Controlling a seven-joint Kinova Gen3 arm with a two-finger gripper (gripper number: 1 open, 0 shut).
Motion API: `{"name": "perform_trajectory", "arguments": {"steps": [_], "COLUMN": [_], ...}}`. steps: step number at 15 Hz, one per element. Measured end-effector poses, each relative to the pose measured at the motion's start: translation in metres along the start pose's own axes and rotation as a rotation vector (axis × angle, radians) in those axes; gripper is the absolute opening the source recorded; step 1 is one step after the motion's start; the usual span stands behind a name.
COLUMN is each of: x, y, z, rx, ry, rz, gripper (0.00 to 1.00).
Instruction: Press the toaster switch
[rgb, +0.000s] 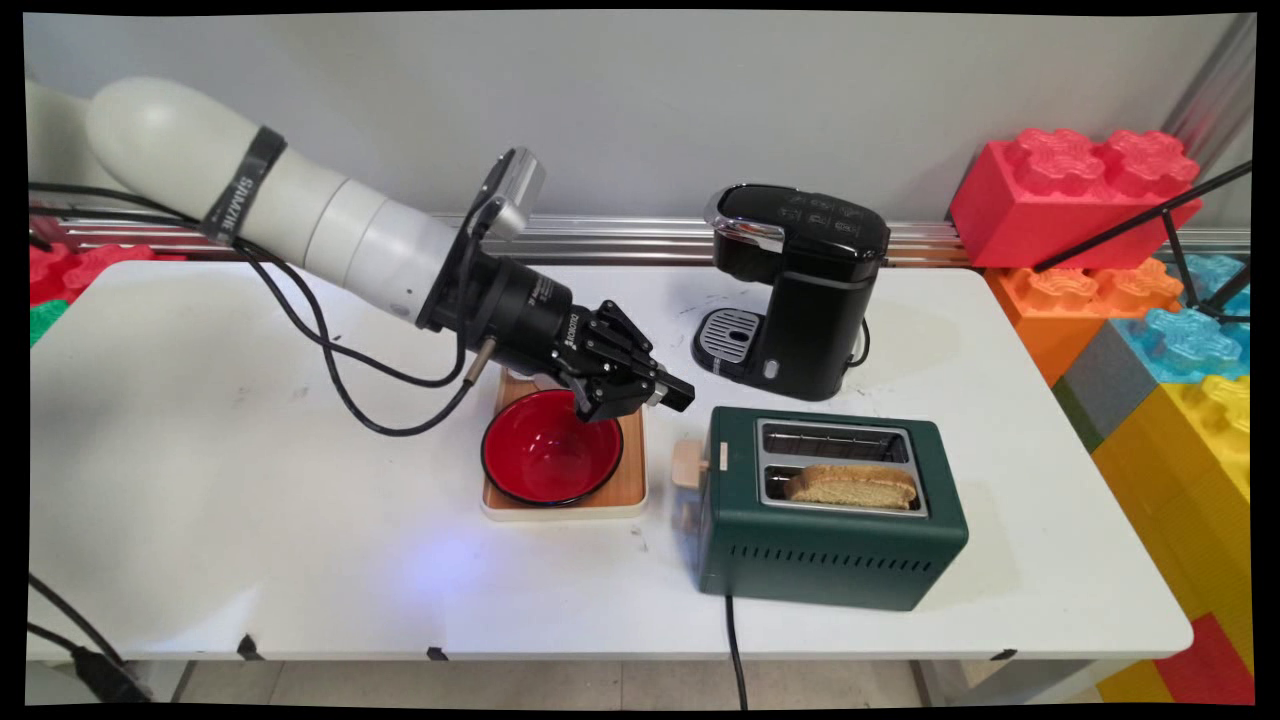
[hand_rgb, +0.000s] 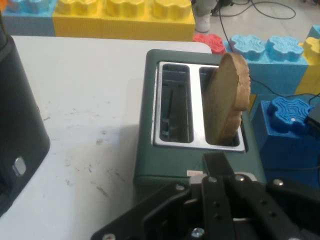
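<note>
While hovering above the red bowl (rgb: 550, 458) on a wooden tray (rgb: 628, 487) mid-desk, black two-finger gripper (rgb: 668, 391) holds nothing; finger gap: cannot tell. Just beside: dark green 2-slot toaster (rgb: 830, 520) with bread slice (rgb: 852, 486), black coffee machine (rgb: 800, 290) behind.

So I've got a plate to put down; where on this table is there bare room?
The table's whole left half is bare, from the left edge to the wooden tray holding the red bowl. A strip along the near edge fronts the toaster. The middle is crowded: gripper, coffee machine, tray and toaster sit close together.
</note>
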Motion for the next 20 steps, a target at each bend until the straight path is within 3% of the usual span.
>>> {"name": "perform_trajectory", "arguments": {"steps": [20], "x": [-0.043], "y": [-0.001], "z": [0.029], "rx": [-0.003], "ry": [0.019], "rz": [0.025], "gripper": [0.00]}}
